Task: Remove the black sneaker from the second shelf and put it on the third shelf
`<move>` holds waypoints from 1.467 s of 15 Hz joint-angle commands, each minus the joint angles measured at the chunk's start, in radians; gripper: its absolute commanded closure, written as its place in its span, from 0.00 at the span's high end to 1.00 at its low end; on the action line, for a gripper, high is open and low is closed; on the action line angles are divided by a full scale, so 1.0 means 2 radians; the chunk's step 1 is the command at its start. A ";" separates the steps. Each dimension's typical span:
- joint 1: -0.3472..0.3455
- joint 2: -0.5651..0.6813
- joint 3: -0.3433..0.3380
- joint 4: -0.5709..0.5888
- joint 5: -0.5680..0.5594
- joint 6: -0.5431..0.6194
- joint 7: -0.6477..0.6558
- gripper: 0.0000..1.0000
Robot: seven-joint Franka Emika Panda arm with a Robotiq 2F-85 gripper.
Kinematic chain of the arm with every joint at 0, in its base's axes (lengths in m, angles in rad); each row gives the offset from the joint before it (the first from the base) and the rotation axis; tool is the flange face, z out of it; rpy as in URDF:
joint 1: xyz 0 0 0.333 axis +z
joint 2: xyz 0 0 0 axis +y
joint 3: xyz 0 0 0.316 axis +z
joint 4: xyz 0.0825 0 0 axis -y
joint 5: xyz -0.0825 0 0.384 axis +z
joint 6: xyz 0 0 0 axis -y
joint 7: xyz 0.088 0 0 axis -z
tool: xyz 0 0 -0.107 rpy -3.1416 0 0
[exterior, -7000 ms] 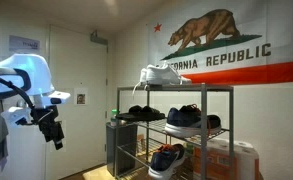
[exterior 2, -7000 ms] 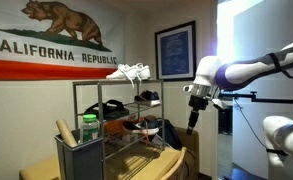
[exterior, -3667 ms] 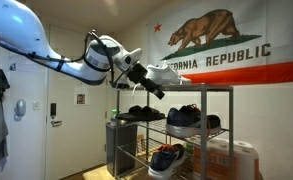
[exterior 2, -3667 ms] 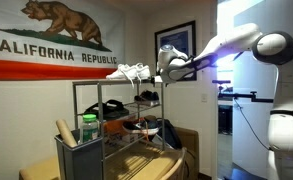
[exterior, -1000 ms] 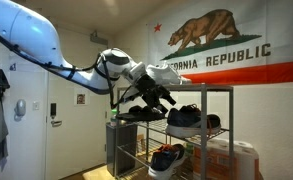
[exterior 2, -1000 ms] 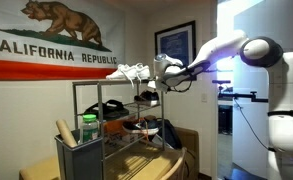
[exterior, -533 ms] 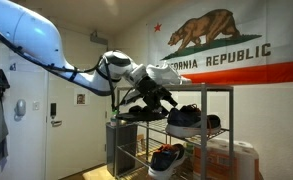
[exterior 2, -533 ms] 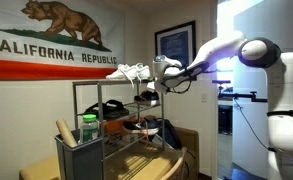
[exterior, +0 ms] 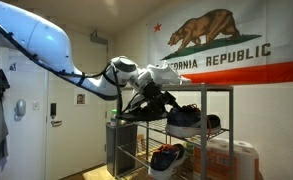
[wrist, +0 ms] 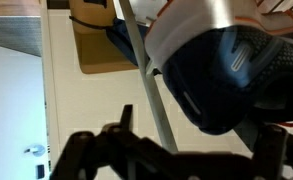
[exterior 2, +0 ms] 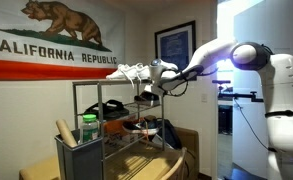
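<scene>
The black sneaker (exterior: 184,118) sits on the second shelf (exterior: 218,130) of the grey rack, at its right end. In the wrist view it fills the upper right as a dark navy shoe (wrist: 236,70) with a pale sole rim. My gripper (exterior: 157,101) is at the rack's front, level with the second shelf and just beside the sneaker's near end. In the wrist view my gripper (wrist: 196,140) is open, its dark fingers (wrist: 126,116) spread below the shoe and not touching it. The third shelf (exterior: 194,172) lies below.
Flat black shoes (exterior: 136,113) lie on the second shelf, beside my gripper. A white sneaker (exterior: 158,73) stands on the top tier. A dark sneaker with orange lining (exterior: 166,157) is on the third shelf. A rack post (wrist: 146,90) runs close by. A green bottle (exterior 2: 89,128) stands in a grey bin.
My arm has swung from the far side of the room to the rack. In the last second the gripper has pushed a little closer to the black sneaker.
</scene>
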 commanded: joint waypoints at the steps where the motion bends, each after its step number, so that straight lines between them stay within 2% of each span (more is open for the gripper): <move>1: 0.014 0.021 -0.009 0.032 -0.007 -0.006 0.012 0.75; 2: 0.016 0.023 -0.010 0.035 -0.008 -0.005 0.012 0.74; 7: 0.020 0.022 -0.013 0.039 -0.008 -0.006 0.009 0.33; 10: 0.020 0.014 -0.016 0.039 -0.009 -0.008 0.006 0.14; 14: 0.020 0.002 -0.019 0.034 -0.012 -0.014 -0.004 0.08; 15: 0.021 -0.006 -0.019 0.029 -0.016 -0.015 -0.005 0.11; 22: 0.024 -0.059 -0.015 -0.018 -0.036 -0.050 -0.057 0.11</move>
